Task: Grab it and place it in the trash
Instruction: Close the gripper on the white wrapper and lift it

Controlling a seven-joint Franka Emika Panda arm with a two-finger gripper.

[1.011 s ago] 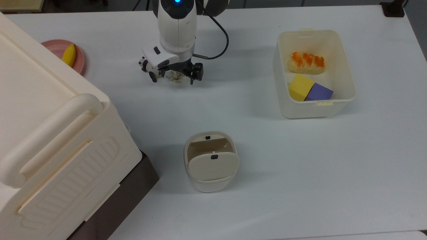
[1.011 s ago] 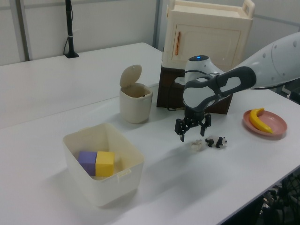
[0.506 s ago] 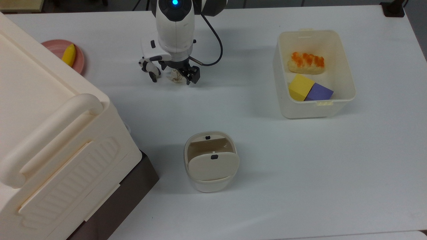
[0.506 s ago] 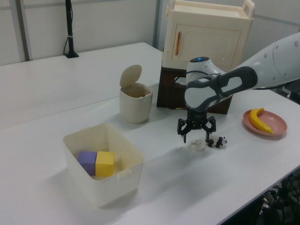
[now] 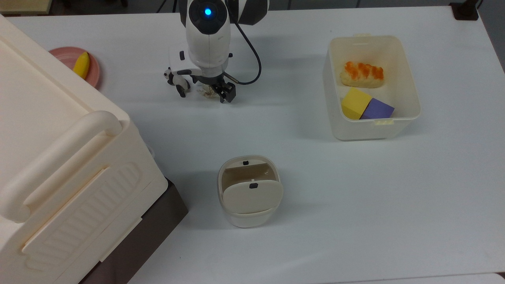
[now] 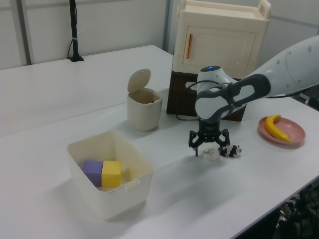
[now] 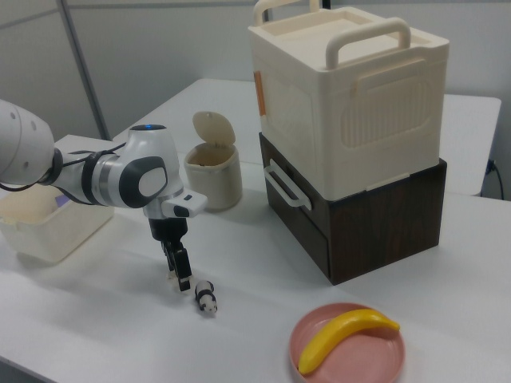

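Fig.: my gripper (image 6: 209, 149) w/ jaws spread around paper wad (image 6: 210, 154) nr bench's far edge; grasp, bin (image 5: 249, 192) drop pending.

Paper wad (image 5: 208, 91) mostly hidden under gripper (image 5: 206, 93) in top view; finger contact unclear. Panda figurine (image 5: 172, 76) partly covered by gripper body. Cream box (image 5: 59, 165) cut off by top view's left edge. Bin (image 5: 249, 192) interior largely behind flap.

Crumpled paper wad (image 6: 210, 154); smooth matt plastic bin (image 5: 247, 193).
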